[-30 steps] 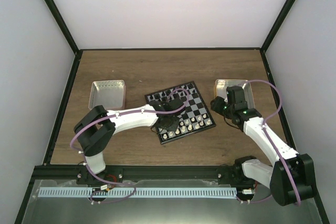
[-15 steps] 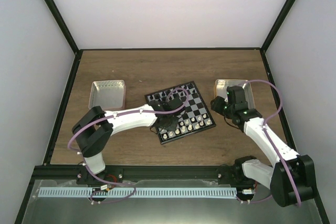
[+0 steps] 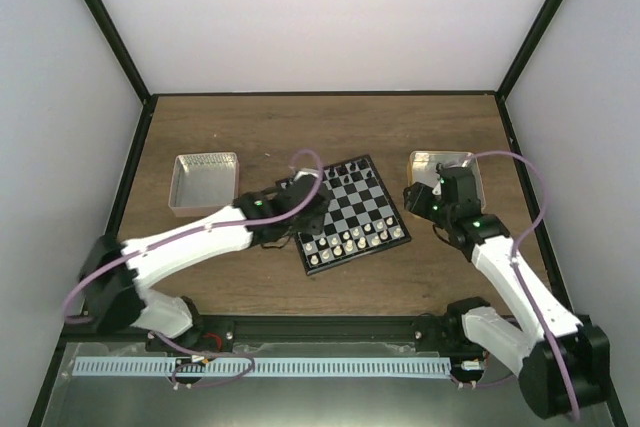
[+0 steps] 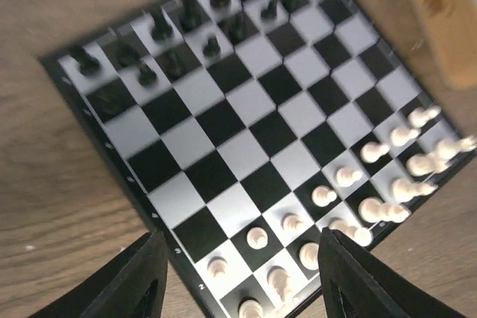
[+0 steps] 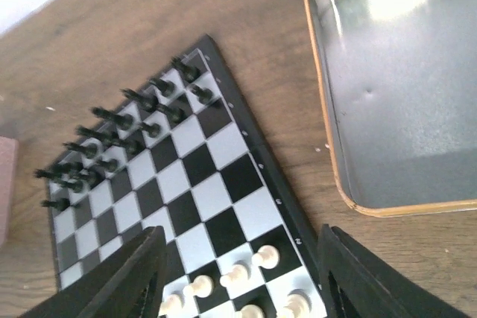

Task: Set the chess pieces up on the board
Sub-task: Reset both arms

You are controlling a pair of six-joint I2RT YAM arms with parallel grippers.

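Two arms share one table (image 3: 250,127). The board (image 3: 352,209) sits centred between the left tray (image 3: 206,157) and the right tray (image 3: 440,154), so either arm can reach it. The left gripper (image 4: 240,240) and right gripper (image 5: 238,237) hover spread and empty, apparently free to fetch. Cream chess pieces (image 3: 350,242) fill the board's near rows, and black pieces (image 3: 335,179) the far rows.

we are counting one chessboard (image 3: 355,209), two trays, a left tray (image 3: 205,179) and a right tray (image 3: 452,162), and two arms, a left arm (image 3: 190,242) and a right arm (image 3: 510,267). we are making out roughly sixteen white pieces (image 4: 323,196) and roughly sixteen black pieces (image 5: 153,128), some blurred.
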